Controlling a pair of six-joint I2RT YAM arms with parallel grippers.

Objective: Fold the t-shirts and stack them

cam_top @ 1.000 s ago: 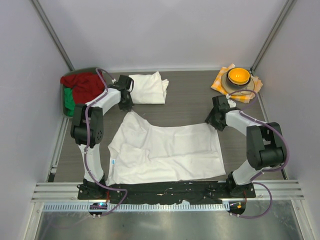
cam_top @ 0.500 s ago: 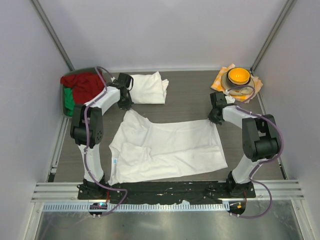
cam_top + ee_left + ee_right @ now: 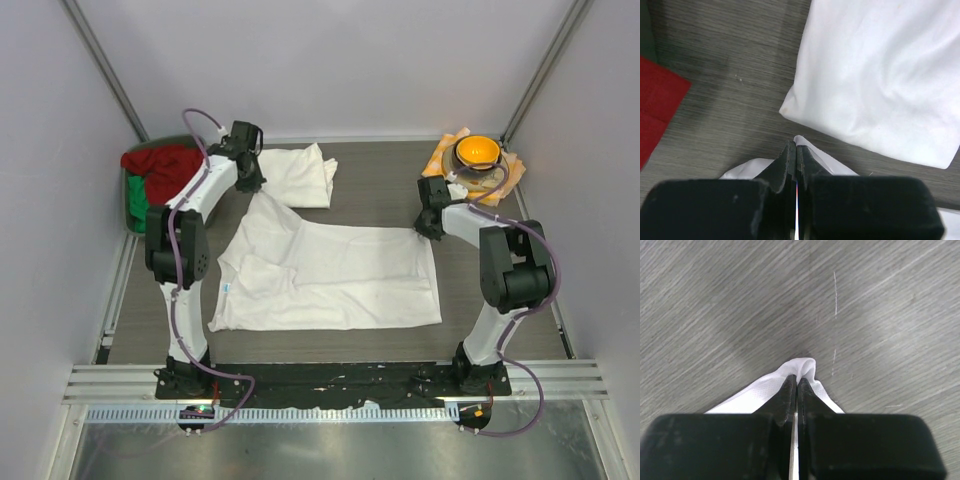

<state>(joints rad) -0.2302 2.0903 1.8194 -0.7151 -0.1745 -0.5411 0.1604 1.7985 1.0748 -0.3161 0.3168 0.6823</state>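
Over the table (image 3: 370,200), seen from above, the flat t-shirt (image 3: 330,275) is lying spread between both arms. Its long axis is running left to right, with the neck end apparently pointing left and the hem right. The folded t-shirt (image 3: 298,177) is sitting just beyond it. The left gripper (image 3: 250,183) and right gripper (image 3: 428,226) are each gripping a far corner.

At the left wrist, jaws are pressing together on a white corner tip, beside the folded t-shirt (image 3: 880,85).

At the right wrist, jaws are pinching a bunched corner of the flat t-shirt (image 3: 802,366).

I'd judge both corners should be dragging toward the far side, then being laid down flat and let go.
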